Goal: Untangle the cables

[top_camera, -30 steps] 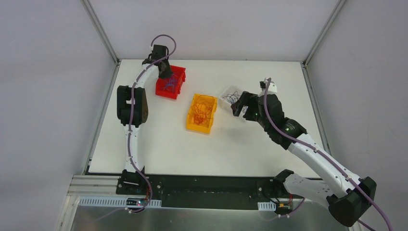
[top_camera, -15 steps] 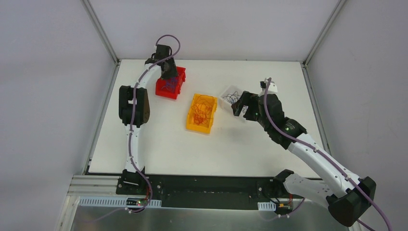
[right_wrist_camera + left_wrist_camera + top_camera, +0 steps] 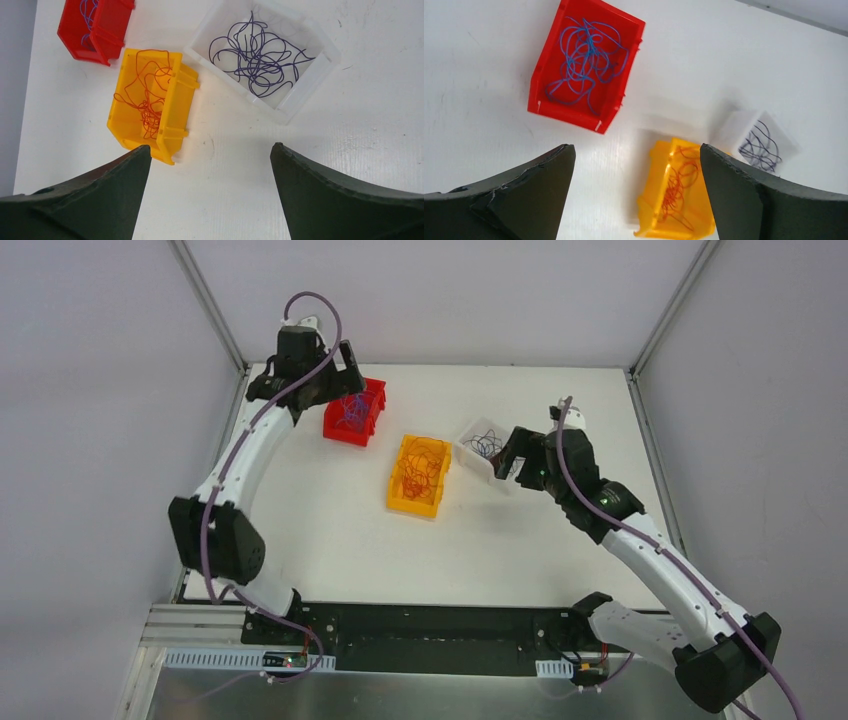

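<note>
Left arm drawn up and back from the red bin [image 3: 569, 112] since the earlier frame, its elbow swung out toward the left wall. The left tool [image 3: 635, 148], closed low over that bin a second ago, now stands released, jaws spread wide with nothing between them. Right arm shifted only slightly. The right tool [image 3: 210, 147] is likewise released and bare, held above the worktop [image 3: 330, 540] just on the near side of the clear bin [image 3: 306, 95].

Cables lie by colour in three bins:
- blue cables [image 3: 586, 55] in a loose tangle inside the red bin, far left;
- orange cables [image 3: 147, 102] knotted in the yellow bin [image 3: 172, 142], middle;
- dark cables [image 3: 260, 55] looped in the clear bin, right.

The bins stand in a rough row across the far half of the worktop.

Worktop: flat, matte white, with faint scuffs and specks visible from the wrist views.

Room: plain pale grey walls [image 3: 100, 440] on three sides, joined at the far corners by slanting metal posts [image 3: 208, 305]. A black base plate [image 3: 440, 635] carrying both arms runs along the near edge, with a metal sheet [image 3: 400, 695] below it.
</note>
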You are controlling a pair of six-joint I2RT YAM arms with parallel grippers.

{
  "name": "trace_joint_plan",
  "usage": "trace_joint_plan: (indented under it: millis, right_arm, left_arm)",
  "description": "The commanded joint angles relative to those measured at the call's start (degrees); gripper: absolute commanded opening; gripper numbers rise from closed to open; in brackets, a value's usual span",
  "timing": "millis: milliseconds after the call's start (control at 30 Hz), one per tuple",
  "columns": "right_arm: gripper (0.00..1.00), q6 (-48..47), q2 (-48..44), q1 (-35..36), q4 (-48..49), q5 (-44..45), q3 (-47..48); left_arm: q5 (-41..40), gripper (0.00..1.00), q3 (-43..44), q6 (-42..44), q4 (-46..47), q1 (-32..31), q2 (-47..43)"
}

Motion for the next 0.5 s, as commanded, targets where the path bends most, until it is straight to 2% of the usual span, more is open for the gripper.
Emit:
trace_joint_plan:
  millis: [0, 100, 167, 300, 367, 467]
  right_arm:
    - [0.94, 1.31, -3.88, -2.91, -0.6, -2.18, 3.34]
    - [0.94, 2.17, -6.84, -4.44, 0.05, -0.56, 1.2]
    - [0.95, 2.87, -9.84, -5.03, 1.04, 2.75, -1.78]
    - [0.97, 5.14, -21.3, -5.85, 6.11, 10.1, -11.71]
    - [0.97, 6.08, -27.42, -6.0, 9.68, 12.72, -18.96]
    - [0.96, 5.72, -34.08, -6.1, 12.21, 14.92, -24.96]
  left_arm:
    - [1.51, 0.99, -11.12, -6.01, 0.04, -1.94, -13.06]
    - [2.66, 0.99, -20.61, -10.18, 0.83, -2.71, -21.54]
    - [0.3, 0.99, -28.65, -10.87, 1.88, -4.22, -27.68]
    - [-4.56, 0.99, -43.85, -12.32, 6.61, -5.82, -40.68]
    - [-5.68, 0.99, -48.86, -13.42, 7.23, -5.96, -46.14]
    - [-5.7, 0.99, -53.92, -14.22, 7.37, -5.91, -51.66]
